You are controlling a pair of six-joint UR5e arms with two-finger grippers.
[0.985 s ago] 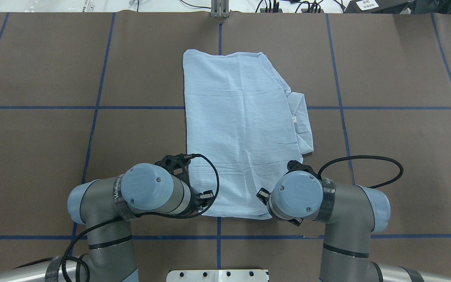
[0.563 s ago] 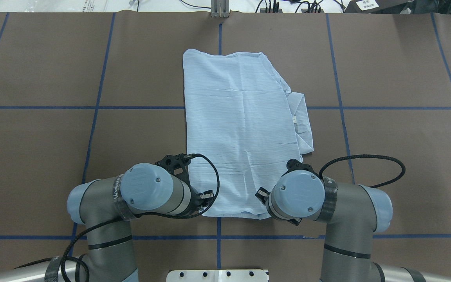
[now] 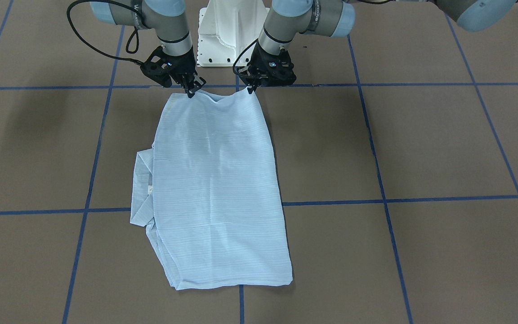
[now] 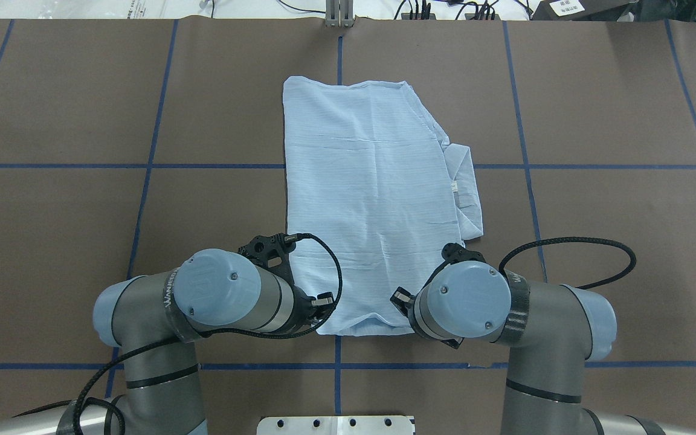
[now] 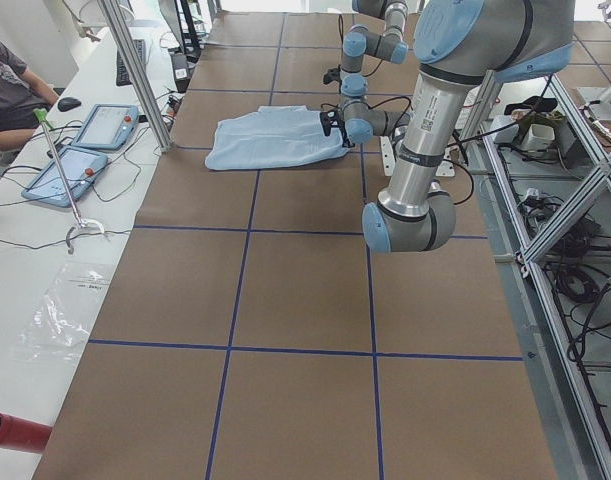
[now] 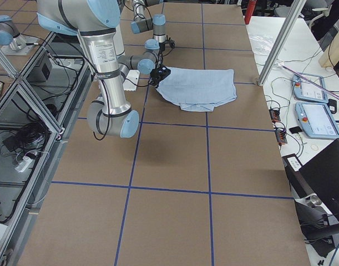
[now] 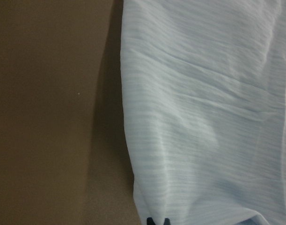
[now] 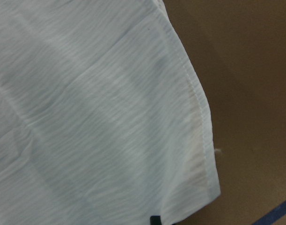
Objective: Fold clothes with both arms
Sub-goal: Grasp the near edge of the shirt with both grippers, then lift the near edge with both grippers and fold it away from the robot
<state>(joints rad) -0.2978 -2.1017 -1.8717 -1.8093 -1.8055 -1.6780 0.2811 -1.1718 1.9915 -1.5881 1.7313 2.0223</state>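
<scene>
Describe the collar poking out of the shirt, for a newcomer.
A folded pale-blue shirt lies on the brown table. The collar pokes out midway along its long edge on the side of the right arm, the only flap breaking the rectangle.

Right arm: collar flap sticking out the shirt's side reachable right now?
Probably not as is: the right gripper is shut on a near corner of the shirt. The collar flap lies uncovered on that arm's side, nothing between, so likely yes once it lets go.

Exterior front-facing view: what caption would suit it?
The left pincer and right pincer each pinch a robot-side corner of the pale-blue shirt on the brown table.
</scene>
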